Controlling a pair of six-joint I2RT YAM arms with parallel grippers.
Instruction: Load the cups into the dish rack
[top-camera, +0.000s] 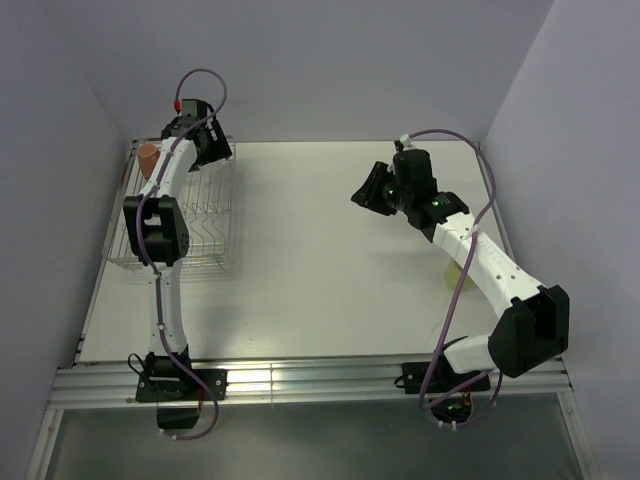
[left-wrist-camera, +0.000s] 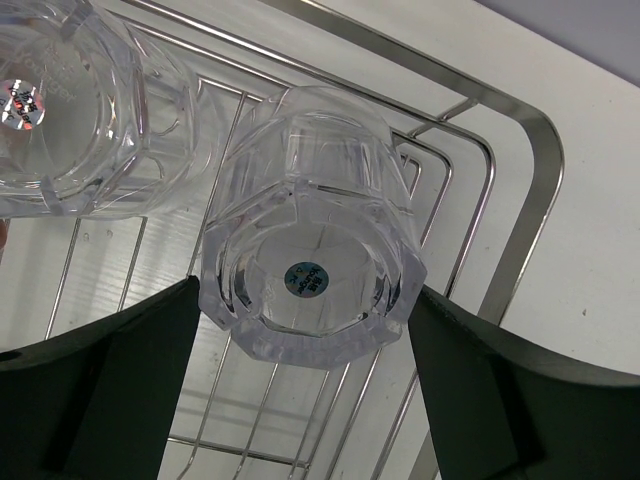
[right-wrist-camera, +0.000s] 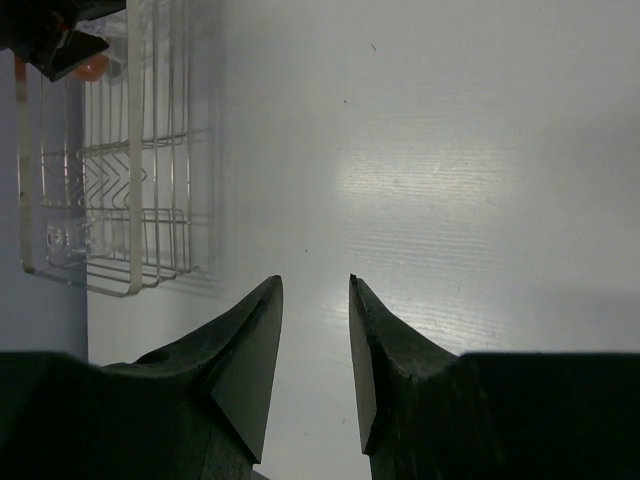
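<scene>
I am watching the right gripper (right-wrist-camera: 315, 285) hovering over the table (right-wrist-camera: 450, 150), its jaws slightly parted and gripping nothing. Farther left, the left gripper (left-wrist-camera: 305, 300) is hanging over the dish rack (left-wrist-camera: 530, 200), fingers spread either side of a clear tumbler (left-wrist-camera: 310, 240) resting in it. A second tumbler (left-wrist-camera: 70, 110) is sitting just beside the first, and the orange mug (top-camera: 148, 157) is showing at the rack's far left corner

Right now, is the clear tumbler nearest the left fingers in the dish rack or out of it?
In: the tumbler sits on the dish rack's wires, inside its rim.
</scene>
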